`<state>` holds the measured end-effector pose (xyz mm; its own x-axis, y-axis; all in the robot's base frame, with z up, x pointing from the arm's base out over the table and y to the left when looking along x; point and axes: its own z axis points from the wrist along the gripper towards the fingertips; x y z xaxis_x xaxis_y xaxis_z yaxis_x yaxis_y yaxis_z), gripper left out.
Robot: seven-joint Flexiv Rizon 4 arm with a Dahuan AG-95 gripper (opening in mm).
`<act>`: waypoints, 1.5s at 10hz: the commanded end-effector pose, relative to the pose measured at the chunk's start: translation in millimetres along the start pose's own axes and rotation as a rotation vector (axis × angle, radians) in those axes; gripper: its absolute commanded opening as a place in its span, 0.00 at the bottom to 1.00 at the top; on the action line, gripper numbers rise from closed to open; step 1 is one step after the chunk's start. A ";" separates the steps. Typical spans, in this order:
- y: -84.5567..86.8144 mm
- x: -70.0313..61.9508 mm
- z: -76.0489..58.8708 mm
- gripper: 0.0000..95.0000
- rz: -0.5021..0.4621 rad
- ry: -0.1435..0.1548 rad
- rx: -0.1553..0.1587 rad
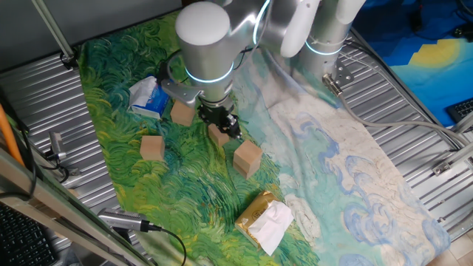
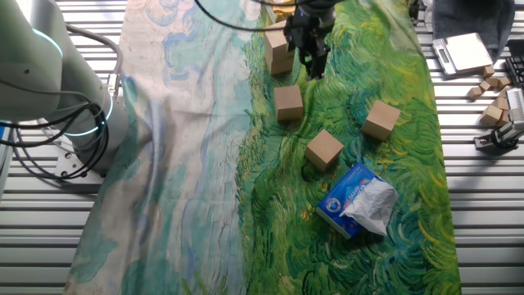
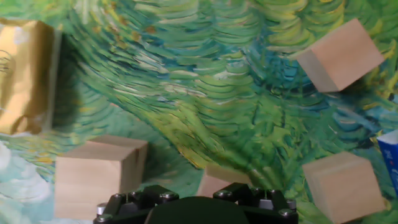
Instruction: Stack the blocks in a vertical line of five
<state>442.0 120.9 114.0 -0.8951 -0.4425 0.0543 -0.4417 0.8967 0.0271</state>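
Observation:
Light-brown wooden blocks lie on the green painted cloth (image 1: 199, 185). One block (image 1: 219, 136) sits just under my gripper (image 1: 230, 131); it also shows in the other fixed view (image 2: 288, 103) and in the hand view (image 3: 217, 179). A taller pile (image 1: 247, 157), seemingly two blocks stacked (image 2: 279, 51), stands beside the gripper (image 2: 316, 70). Two single blocks (image 1: 182, 112) (image 1: 152, 147) lie farther off. The gripper hovers low between the pile and the near block, fingers wide apart and empty. Its black base (image 3: 193, 208) and both fingers show in the hand view.
A blue-and-white packet (image 1: 148, 97) lies by the far blocks. A yellow-and-white packet (image 1: 264, 219) lies near the cloth's front edge. Ribbed metal table (image 1: 44, 103) surrounds the cloth. Spare blocks (image 2: 491, 86) and a flat grey device (image 2: 463, 51) sit off the cloth.

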 end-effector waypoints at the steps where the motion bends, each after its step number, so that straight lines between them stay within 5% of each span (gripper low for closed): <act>1: -8.7 2.9 14.2 0.80 0.015 0.002 -0.001; 8: -16.2 29.0 57.9 0.80 0.077 -0.001 -0.008; 15: -23.1 33.9 69.0 0.80 0.052 -0.018 0.015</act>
<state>418.4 85.6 42.8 -0.9188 -0.3935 0.0329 -0.3933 0.9193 0.0103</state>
